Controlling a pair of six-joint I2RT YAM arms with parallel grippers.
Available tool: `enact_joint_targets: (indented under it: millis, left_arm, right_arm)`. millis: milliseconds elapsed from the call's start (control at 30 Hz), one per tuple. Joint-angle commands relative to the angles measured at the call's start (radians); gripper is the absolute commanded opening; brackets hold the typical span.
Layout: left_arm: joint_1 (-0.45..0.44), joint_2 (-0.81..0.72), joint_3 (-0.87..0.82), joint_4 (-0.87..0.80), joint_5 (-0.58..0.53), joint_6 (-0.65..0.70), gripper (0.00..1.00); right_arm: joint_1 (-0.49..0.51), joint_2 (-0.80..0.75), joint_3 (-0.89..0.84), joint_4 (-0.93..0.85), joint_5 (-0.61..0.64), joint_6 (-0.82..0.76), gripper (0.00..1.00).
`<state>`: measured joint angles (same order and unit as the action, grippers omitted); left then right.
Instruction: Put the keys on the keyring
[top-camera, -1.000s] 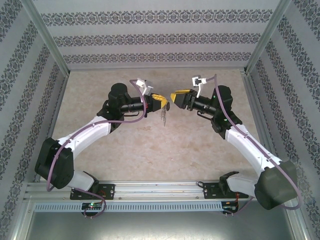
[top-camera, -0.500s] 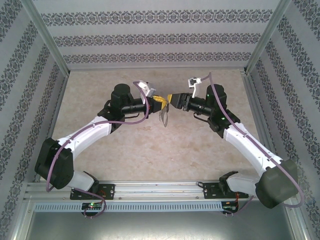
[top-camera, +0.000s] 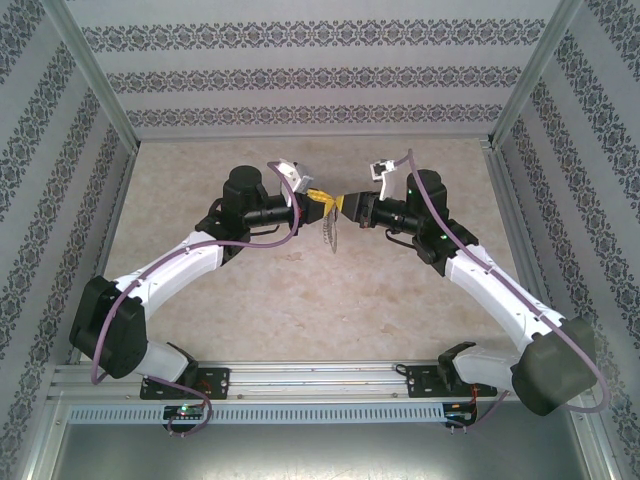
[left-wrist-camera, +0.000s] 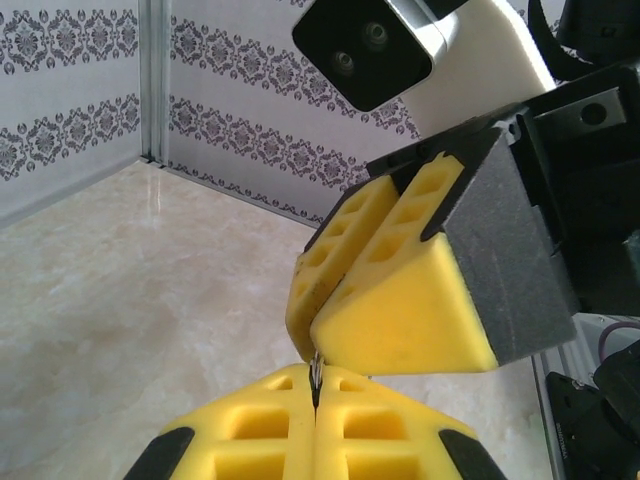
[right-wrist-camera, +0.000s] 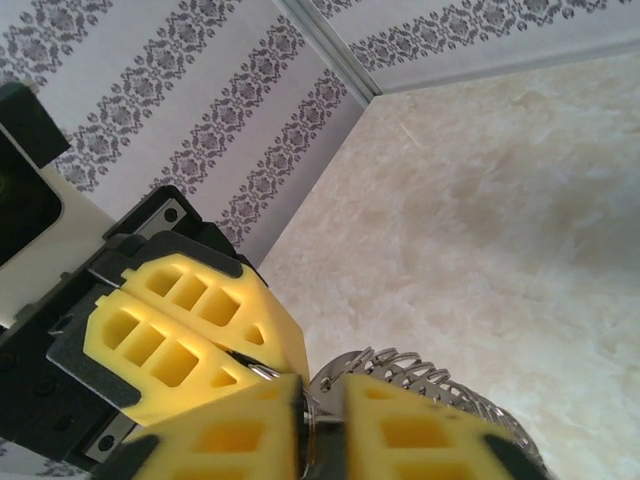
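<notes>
clamping the keyring (right-wrist-camera: 400, 372) from three o'clock, the right gripper (top-camera: 343, 205) is seemingly steadying what the closed left gripper (top-camera: 327, 204) is holding at nine.

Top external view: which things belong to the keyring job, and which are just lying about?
Job: flat grey metal keyring with silvery chain, hanging below the gripper tips; left gripper and right gripper, both closed on it.
Just surroundings: beige marbled tabletop; patterned wall panels; aluminium base rail.
</notes>
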<state>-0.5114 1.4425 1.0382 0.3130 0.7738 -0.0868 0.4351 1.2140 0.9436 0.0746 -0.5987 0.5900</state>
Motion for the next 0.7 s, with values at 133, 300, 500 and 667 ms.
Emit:
enact_joint_targets:
  millis: [133,300,500,667]
  left_arm:
    - [-0.013,-0.020,0.028,0.025,-0.008,0.012,0.00]
    - [-0.013,-0.038,-0.006,0.124,-0.015,-0.034,0.00]
    - [-0.012,-0.035,-0.019,0.222,-0.015,-0.092,0.00]
    - [-0.012,-0.034,-0.055,0.323,-0.046,-0.119,0.00]
  right_arm:
    - [0.003,-0.016,0.014,-0.029,0.009,-0.027,0.00]
    - [-0.046,-0.016,-0.031,-0.009,0.016,-0.018,0.00]
    - [-0.050,0.030,-0.048,0.063,-0.060,0.016,0.00]
    - [-0.051,0.047,-0.051,0.103,-0.108,0.033,0.00]
